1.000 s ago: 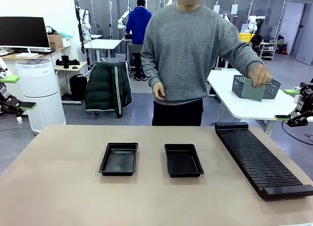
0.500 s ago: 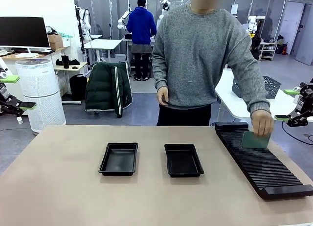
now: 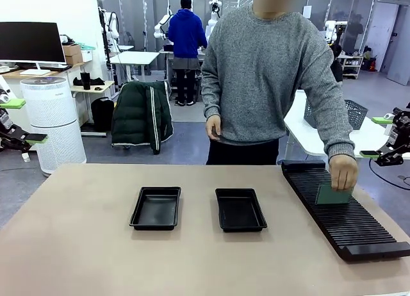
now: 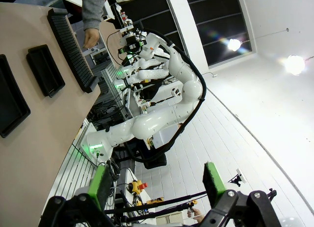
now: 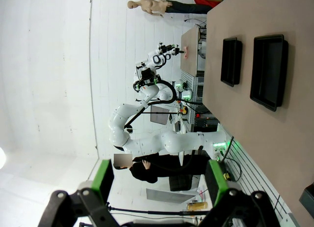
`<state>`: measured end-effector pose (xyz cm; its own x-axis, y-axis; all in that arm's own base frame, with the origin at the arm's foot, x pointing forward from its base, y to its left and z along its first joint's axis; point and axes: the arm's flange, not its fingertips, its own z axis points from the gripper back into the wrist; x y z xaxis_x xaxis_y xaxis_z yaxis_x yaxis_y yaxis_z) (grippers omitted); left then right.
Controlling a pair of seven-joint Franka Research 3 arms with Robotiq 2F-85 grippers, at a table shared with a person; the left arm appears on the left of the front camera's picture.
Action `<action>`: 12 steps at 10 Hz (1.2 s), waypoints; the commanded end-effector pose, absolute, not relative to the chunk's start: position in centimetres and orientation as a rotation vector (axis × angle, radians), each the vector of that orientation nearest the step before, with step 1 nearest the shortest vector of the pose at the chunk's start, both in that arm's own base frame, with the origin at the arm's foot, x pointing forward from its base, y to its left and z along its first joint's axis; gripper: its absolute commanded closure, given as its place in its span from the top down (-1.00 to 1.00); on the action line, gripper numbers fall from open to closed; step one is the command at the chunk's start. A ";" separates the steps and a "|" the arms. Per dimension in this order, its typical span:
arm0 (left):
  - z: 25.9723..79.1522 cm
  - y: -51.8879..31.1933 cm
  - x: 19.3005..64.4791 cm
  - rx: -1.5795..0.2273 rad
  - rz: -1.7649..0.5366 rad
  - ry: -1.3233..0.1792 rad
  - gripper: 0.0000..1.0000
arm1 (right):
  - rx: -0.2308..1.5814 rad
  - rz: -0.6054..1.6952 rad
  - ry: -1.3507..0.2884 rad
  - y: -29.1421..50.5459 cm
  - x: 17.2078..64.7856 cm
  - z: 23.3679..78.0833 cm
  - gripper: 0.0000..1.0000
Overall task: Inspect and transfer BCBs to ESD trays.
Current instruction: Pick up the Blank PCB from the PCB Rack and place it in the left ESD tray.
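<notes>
Risk sits mostly in the shared space over the slotted rack (image 3: 349, 222). The person's hand (image 3: 343, 171) pinches one BCB (image 3: 332, 195) on edge against the rack's ribs. If either arm swings in while that hand is there, a finger could clip the hand or knock the board out of place. The board is thin and stands upright, so an off-centre grasp would likely tilt it or scrape it along the ribs.

The right gripper (image 3: 377, 137) hangs beyond the table's right edge with its jaws spread wide and nothing between them. The BCB is near it, lower down and inward toward the table's middle, and apart from it. The left gripper (image 3: 24, 121) hangs off the opposite edge, likewise wide open and empty. The board is well apart from it, across the whole table (image 3: 77, 245).

Two ESD trays, the left tray (image 3: 155, 207) and the right tray (image 3: 240, 209), lie between that gripper and the board. Neither tray holds anything, so I judge that no transfer is done yet.
</notes>
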<state>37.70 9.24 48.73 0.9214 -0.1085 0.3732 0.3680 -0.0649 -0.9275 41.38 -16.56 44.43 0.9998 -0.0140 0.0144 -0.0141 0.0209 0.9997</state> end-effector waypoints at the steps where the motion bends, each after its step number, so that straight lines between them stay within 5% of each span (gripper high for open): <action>1: 48.9 9.3 37.7 -1.590 -0.396 -0.208 1.00 | 1.549 0.000 -0.023 -16.5 41.4 44.4 1.00; 12: 48.9 9.3 37.7 -1.590 -0.396 -0.208 1.00 | 1.549 0.000 -0.023 -16.5 41.4 44.4 1.00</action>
